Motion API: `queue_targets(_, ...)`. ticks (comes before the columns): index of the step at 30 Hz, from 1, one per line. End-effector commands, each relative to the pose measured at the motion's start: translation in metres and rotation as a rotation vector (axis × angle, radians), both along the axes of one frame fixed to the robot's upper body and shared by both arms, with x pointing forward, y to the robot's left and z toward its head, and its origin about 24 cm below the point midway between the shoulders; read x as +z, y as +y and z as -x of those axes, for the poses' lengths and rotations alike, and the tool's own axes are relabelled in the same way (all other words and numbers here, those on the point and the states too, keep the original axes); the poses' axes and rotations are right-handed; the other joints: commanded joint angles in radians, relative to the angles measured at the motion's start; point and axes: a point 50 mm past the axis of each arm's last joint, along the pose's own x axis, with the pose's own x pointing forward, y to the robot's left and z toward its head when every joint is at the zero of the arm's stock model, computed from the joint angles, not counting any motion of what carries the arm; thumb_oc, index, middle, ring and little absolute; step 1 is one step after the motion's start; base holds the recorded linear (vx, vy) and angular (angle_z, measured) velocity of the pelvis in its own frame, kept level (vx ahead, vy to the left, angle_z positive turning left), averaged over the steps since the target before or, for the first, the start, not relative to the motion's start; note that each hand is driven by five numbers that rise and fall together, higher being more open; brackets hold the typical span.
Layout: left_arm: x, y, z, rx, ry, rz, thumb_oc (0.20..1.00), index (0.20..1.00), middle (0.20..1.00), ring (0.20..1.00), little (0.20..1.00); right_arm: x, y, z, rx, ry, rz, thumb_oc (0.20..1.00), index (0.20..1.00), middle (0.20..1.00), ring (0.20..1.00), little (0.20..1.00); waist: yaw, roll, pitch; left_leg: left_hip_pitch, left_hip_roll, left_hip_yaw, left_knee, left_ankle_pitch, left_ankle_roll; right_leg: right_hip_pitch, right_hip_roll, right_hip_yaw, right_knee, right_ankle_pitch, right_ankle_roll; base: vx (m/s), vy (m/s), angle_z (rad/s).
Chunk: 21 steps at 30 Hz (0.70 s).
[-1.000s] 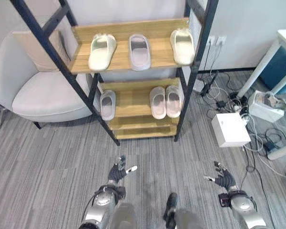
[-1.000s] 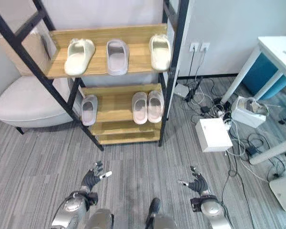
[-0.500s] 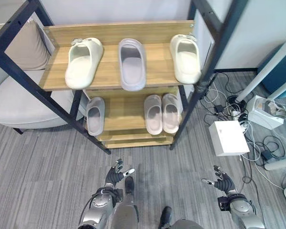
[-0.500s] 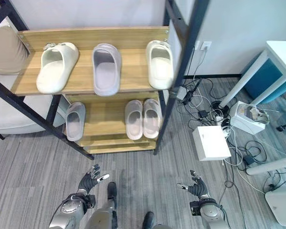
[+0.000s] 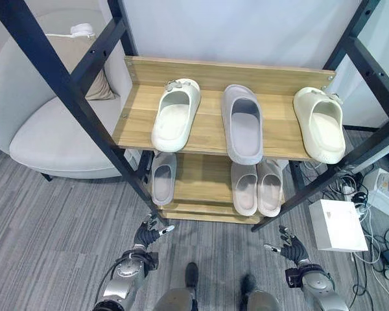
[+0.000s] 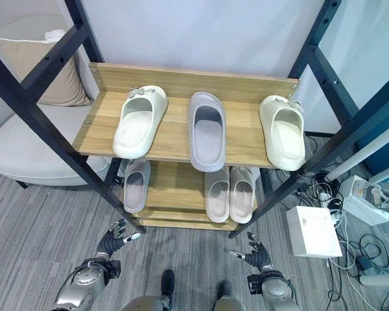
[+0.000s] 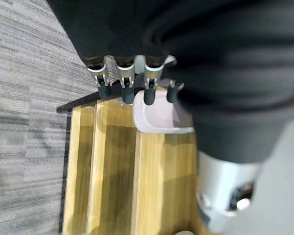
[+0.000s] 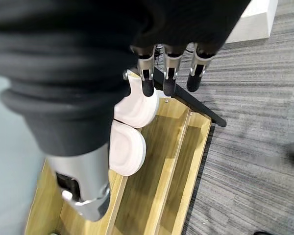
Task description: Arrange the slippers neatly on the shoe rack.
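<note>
A wooden shoe rack (image 5: pixel 207 78) with black side frames stands before me. Its upper shelf carries a cream slipper (image 5: pixel 176 115) at the left, a grey-lilac slipper (image 5: pixel 241 122) in the middle and a cream slipper (image 5: pixel 319 124) at the right. On the lower shelf lie a grey slipper (image 5: pixel 162 178) at the left and a pale pink pair (image 5: pixel 258 187) side by side. My left hand (image 5: pixel 147 234) and right hand (image 5: pixel 286 246) hang low over the carpet in front of the rack, both open and holding nothing.
A light grey armchair (image 5: pixel 52 133) with a beige cushion (image 5: pixel 84 68) stands left of the rack. A white box (image 5: pixel 338 225) and tangled cables (image 5: pixel 376 240) lie on the carpet at the right.
The camera has moved closer to the rack, so the shelves loom larger and the view has shifted. Both hands stay low and open.
</note>
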Motion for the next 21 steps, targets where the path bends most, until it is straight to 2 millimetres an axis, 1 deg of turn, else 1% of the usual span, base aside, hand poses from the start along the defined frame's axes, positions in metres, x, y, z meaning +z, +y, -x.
queue_targets(1,0.014,-0.003,-0.011,-0.013,-0.092,0.024,1.000,1.000,1.000,1.000,1.000,0.015,-0.006,-0.015,0.004,-0.095,0.004,1.000,1.000,1.000,1.000,1.000,0.027,-0.011,0.012,0.047,0.071,0.065,-0.001,-0.058,-0.089,0.103,0.025,-0.040,-0.069,0.031,0.001,0.09,-0.097,0.38)
queue_targets(5,0.008,-0.003,-0.005,0.000,-0.070,0.041,1.000,1.000,1.000,1.000,1.000,0.013,-0.010,-0.013,0.020,-0.072,0.025,1.000,1.000,1.000,1.000,1.000,0.041,-0.009,-0.003,0.056,0.068,0.046,0.024,-0.066,-0.091,0.133,0.032,-0.041,-0.083,0.019,-0.009,0.06,-0.070,-0.15)
queue_targets(6,0.008,-0.005,-0.004,-0.001,-0.065,0.042,1.000,1.000,1.000,1.000,1.000,0.016,-0.013,-0.015,0.036,-0.081,0.049,1.000,1.000,1.000,1.000,1.000,0.054,-0.012,0.001,0.039,0.054,-0.031,0.051,-0.068,-0.100,0.139,0.031,-0.038,-0.083,0.020,-0.016,-0.01,-0.043,-0.03)
queue_targets(7,0.008,-0.005,-0.004,-0.001,-0.065,0.042,1.000,1.000,1.000,1.000,1.000,0.016,-0.013,-0.015,0.036,-0.081,0.049,1.000,1.000,1.000,1.000,1.000,0.052,-0.012,0.001,0.038,0.054,-0.033,0.052,-0.068,-0.100,0.139,0.031,-0.040,-0.083,0.019,-0.016,-0.03,-0.040,0.04)
queue_targets(8,0.007,-0.008,-0.004,-0.005,-0.063,0.057,1.000,1.000,1.000,1.000,1.000,0.018,-0.018,-0.015,0.049,-0.082,0.075,1.000,1.000,1.000,1.000,1.000,0.049,-0.013,-0.001,0.026,0.053,-0.053,0.042,-0.067,-0.106,0.145,0.027,-0.054,-0.083,0.017,-0.017,-0.03,-0.002,0.12)
queue_targets(9,0.007,-0.009,-0.004,-0.013,-0.061,0.057,1.000,1.000,1.000,1.000,1.000,0.020,-0.018,-0.015,0.069,-0.085,0.089,1.000,1.000,1.000,1.000,1.000,0.046,-0.012,-0.004,0.027,0.057,-0.041,0.033,-0.063,-0.106,0.149,0.025,-0.065,-0.083,0.018,-0.017,-0.05,-0.005,0.22)
queue_targets(11,0.006,-0.012,-0.003,-0.038,-0.053,0.048,1.000,1.000,1.000,1.000,1.000,0.024,-0.017,-0.019,0.137,-0.097,0.148,1.000,1.000,1.000,1.000,1.000,0.046,-0.012,-0.010,0.027,0.058,-0.039,0.020,-0.051,-0.110,0.150,0.022,-0.081,-0.083,0.021,-0.017,-0.03,-0.006,0.29)
queue_targets(13,0.007,-0.013,-0.004,-0.063,-0.057,0.041,1.000,1.000,1.000,1.000,1.000,0.030,-0.011,-0.022,0.205,-0.124,0.161,1.000,1.000,1.000,1.000,1.000,0.048,-0.014,-0.014,0.032,0.058,-0.043,0.011,-0.048,-0.111,0.155,0.021,-0.092,-0.083,0.021,-0.019,0.00,0.005,0.27)
queue_targets(14,0.007,-0.013,-0.004,-0.076,-0.059,0.035,1.000,1.000,1.000,1.000,1.000,0.036,-0.007,-0.025,0.250,-0.146,0.169,1.000,1.000,1.000,1.000,1.000,0.050,-0.017,-0.017,0.035,0.057,-0.041,0.008,-0.050,-0.109,0.156,0.021,-0.094,-0.083,0.020,-0.017,0.01,0.012,0.24)
queue_targets(17,0.011,-0.008,-0.003,-0.102,-0.068,0.007,1.000,1.000,1.000,1.000,1.000,0.064,0.008,-0.031,0.457,-0.255,0.219,1.000,1.000,1.000,1.000,1.000,0.058,-0.024,-0.018,0.046,0.058,-0.035,0.002,-0.055,-0.105,0.159,0.020,-0.092,-0.083,0.020,-0.013,0.00,0.007,0.06)
queue_targets(20,0.007,-0.001,0.003,-0.118,-0.046,-0.020,1.000,1.000,1.000,1.000,1.000,0.099,0.015,-0.020,0.627,-0.354,0.211,1.000,1.000,1.000,1.000,1.000,0.048,-0.036,-0.023,0.056,0.058,-0.027,-0.001,-0.065,-0.103,0.161,0.022,-0.082,-0.083,0.019,-0.009,0.00,0.011,0.00)
queue_targets(21,0.005,-0.002,0.004,-0.127,-0.036,-0.018,1.000,1.000,1.000,1.000,1.000,0.106,0.015,-0.014,0.663,-0.359,0.203,1.000,1.000,1.000,1.000,1.000,0.045,-0.037,-0.027,0.059,0.058,-0.023,-0.001,-0.068,-0.102,0.162,0.022,-0.079,-0.083,0.019,-0.007,0.01,0.041,-0.02)
